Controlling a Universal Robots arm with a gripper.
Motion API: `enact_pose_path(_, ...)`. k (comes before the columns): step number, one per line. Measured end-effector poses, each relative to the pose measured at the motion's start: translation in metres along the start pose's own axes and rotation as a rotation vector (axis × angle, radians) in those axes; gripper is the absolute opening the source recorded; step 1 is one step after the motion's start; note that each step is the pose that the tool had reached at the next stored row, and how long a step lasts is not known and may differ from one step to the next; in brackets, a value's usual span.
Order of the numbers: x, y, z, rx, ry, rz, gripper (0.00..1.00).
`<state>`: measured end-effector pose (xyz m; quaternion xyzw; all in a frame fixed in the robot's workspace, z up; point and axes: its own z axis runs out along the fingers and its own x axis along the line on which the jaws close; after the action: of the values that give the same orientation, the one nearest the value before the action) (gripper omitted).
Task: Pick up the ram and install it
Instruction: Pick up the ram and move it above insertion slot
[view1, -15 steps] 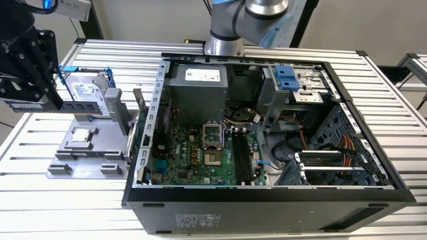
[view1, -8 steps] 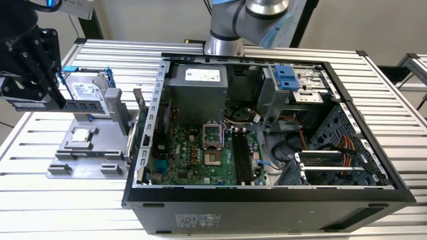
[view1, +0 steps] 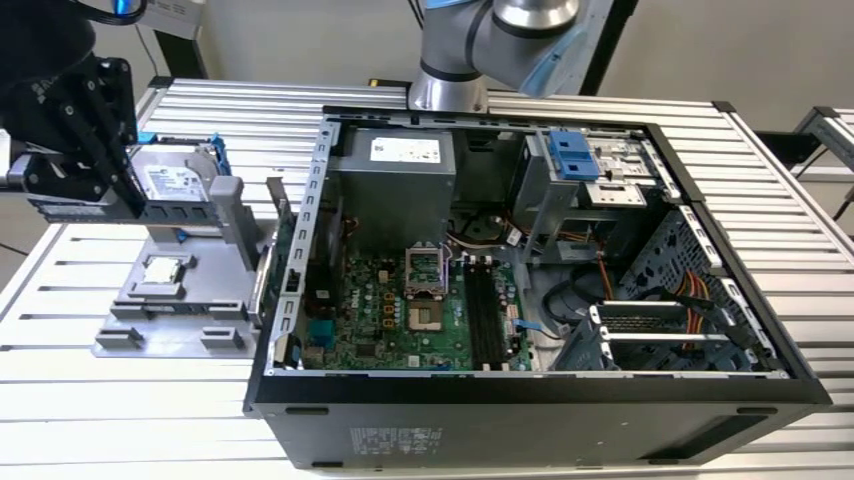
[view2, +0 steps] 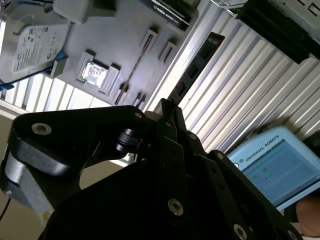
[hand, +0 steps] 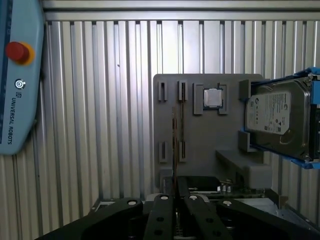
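Gripper (view2: 167, 109) clamps the ram (view2: 196, 67), whose ends stick out on both sides

ribbed aluminium table (view1: 120, 400), pale wall (view1: 307, 35) behind.

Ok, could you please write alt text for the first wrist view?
A black claw grips a ram stick edge-on over a gray holder tray carrying a square processor chip and a hard drive, on a ribbed metal table, with a teach pendant nearby.
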<state>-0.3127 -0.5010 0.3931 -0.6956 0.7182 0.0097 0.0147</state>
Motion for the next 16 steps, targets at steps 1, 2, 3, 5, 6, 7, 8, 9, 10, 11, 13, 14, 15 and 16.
enact_pose_path(1,0.0,-0.0009,0.0,-0.0001,0.0001,0.0,0.0)
enact_pose_path(2,-0.0001,-0.0018,0.0,-0.0001,0.0,0.0,0.0)
enact_pose_path(3,-0.0001,-0.0027,0.0,-0.0001,0.0001,0.0,0.0)
enact_pose_path(5,-0.0002,-0.0047,0.0,-0.0002,0.0001,0.0,0.0)
enact_pose_path(6,-0.0002,-0.0056,0.0,-0.0002,0.0001,0.0,0.0)
enact_pose_path(7,-0.0002,-0.0066,0.0001,-0.0002,0.0,0.0,0.0)
enact_pose_path(8,-0.0002,-0.0076,0.0,-0.0003,0.0001,0.0,0.0)
enact_pose_path(9,-0.0003,-0.0088,0.0001,-0.0003,0.0,0.0,0.0)
enact_pose_path(10,-0.0003,-0.0099,0.0,-0.0004,0.0001,0.0,0.0)
enact_pose_path(11,-0.0003,-0.0111,0.0,-0.0005,0.0001,0.0,0.0)
enact_pose_path(13,-0.0004,-0.0134,0.0001,-0.0005,0.0,0.0,0.0)
enact_pose_path(14,-0.0005,-0.0145,0.0001,-0.0007,0.0001,0.0,0.0)
enact_pose_path(15,-0.0005,-0.0156,0.0001,-0.0007,0.0001,0.0,0.0)
enact_pose_path(16,-0.0005,-0.0168,0.0002,-0.0007,0.0,0.0,0.0)
